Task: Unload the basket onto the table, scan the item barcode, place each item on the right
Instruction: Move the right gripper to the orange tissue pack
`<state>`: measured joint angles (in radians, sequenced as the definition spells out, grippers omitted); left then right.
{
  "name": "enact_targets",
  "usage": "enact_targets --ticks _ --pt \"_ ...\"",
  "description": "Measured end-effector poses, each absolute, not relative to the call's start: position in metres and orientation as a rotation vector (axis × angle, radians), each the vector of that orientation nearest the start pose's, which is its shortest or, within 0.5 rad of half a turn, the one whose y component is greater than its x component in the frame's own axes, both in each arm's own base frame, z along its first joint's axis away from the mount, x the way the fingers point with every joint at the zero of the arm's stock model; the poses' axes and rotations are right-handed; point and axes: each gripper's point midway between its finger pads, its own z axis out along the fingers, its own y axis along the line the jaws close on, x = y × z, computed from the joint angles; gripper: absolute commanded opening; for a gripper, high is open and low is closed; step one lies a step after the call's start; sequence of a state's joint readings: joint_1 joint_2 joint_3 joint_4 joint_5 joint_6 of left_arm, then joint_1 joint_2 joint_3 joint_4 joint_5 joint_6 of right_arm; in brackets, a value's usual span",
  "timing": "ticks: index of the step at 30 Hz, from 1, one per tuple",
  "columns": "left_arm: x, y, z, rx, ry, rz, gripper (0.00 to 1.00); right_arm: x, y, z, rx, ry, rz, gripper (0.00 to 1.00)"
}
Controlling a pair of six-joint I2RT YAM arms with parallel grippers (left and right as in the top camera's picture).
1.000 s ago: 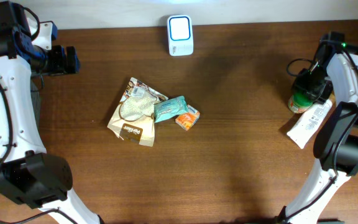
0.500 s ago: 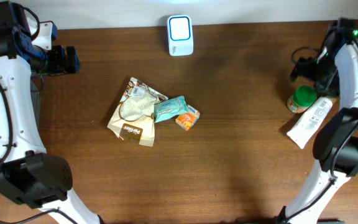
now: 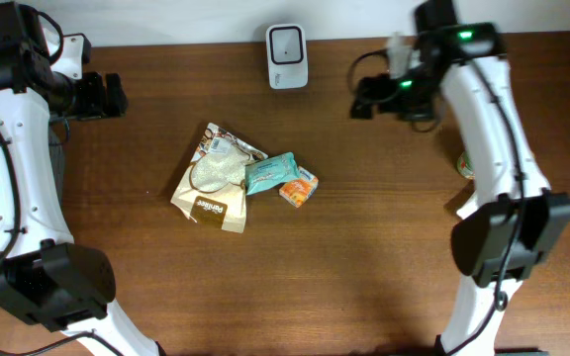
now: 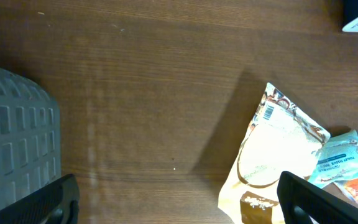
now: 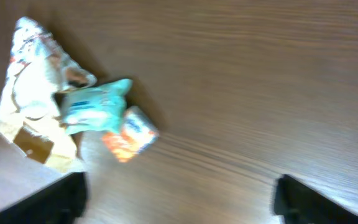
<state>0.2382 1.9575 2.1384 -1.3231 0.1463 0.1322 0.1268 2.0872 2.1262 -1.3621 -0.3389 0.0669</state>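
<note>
Currently on my screens. Left gripper point(image 3: 113, 96): fingers wide apart, empty, held at the far left edge of the table point(image 3: 384, 257), arm folded back, wrist pointing right toward the pile. Right gripper point(image 3: 361, 99): fingers spread, nothing between them, arm stretched across the far side, to the right of the scanner point(image 3: 287, 56) and apart from it. Items lie mid-table, neither gripper touching them: beige snack bag point(image 3: 211, 186), its barcode point(image 4: 268, 112) facing up near the top corner; teal pack point(image 3: 268, 173) overlapping the bag's right edge; orange box point(image 3: 299, 188) touching the teal pack. Green-lidded can point(image 3: 466, 165) — I see only a sliver behind the right arm.
</note>
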Motion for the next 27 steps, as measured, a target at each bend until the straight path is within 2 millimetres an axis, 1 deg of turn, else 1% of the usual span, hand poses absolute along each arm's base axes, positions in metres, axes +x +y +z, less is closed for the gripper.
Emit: enact_targets --ticks 1,2,3,4,5,7,9,12,13,17,21,24,27 --pt "0.444 0.082 0.239 -0.1 2.691 -0.086 0.99 0.439 0.132 0.179 -0.215 2.874 0.536 0.73" --pt "0.444 0.082 0.239 -0.1 2.691 -0.086 0.99 0.438 0.144 0.175 -0.249 2.874 0.541 0.72" --pt "0.444 0.082 0.239 -0.1 2.692 -0.086 0.99 0.438 0.163 0.166 -0.312 2.866 0.549 0.71" --pt "0.444 0.082 0.239 -0.1 2.692 -0.086 0.99 0.436 0.178 0.156 -0.361 2.869 0.555 0.7" --pt "0.444 0.082 0.239 -0.1 2.692 -0.086 0.99 0.434 0.193 0.146 -0.399 2.872 0.56 0.67" --pt "0.444 0.082 0.239 -0.1 2.692 -0.086 0.99 0.427 0.212 0.126 -0.44 2.895 0.567 0.61" --pt "0.444 0.082 0.239 -0.1 2.691 -0.085 0.99 0.419 0.222 0.108 -0.47 2.933 0.567 0.56" --pt "0.444 0.082 0.239 -0.1 2.691 -0.086 0.99 0.405 0.226 0.08 -0.544 2.99 0.55 0.46" --pt "0.444 0.082 0.239 -0.1 2.691 -0.086 0.99 0.402 0.224 0.072 -0.581 3.001 0.534 0.45" --pt "0.444 0.082 0.239 -0.1 2.692 -0.086 0.99 0.398 0.218 0.052 -0.723 2.981 0.491 0.45" --pt "0.444 0.082 0.239 -0.1 2.692 -0.086 0.99 0.405 0.216 0.038 -0.851 2.9 0.479 0.45" --pt "0.444 0.082 0.239 -0.1 2.691 -0.086 0.99 0.402 0.211 0.029 -0.923 2.881 0.481 0.45" --pt "0.444 0.082 0.239 -0.1 2.692 -0.086 0.99 0.401 0.213 0.02 -0.97 2.862 0.508 0.44"
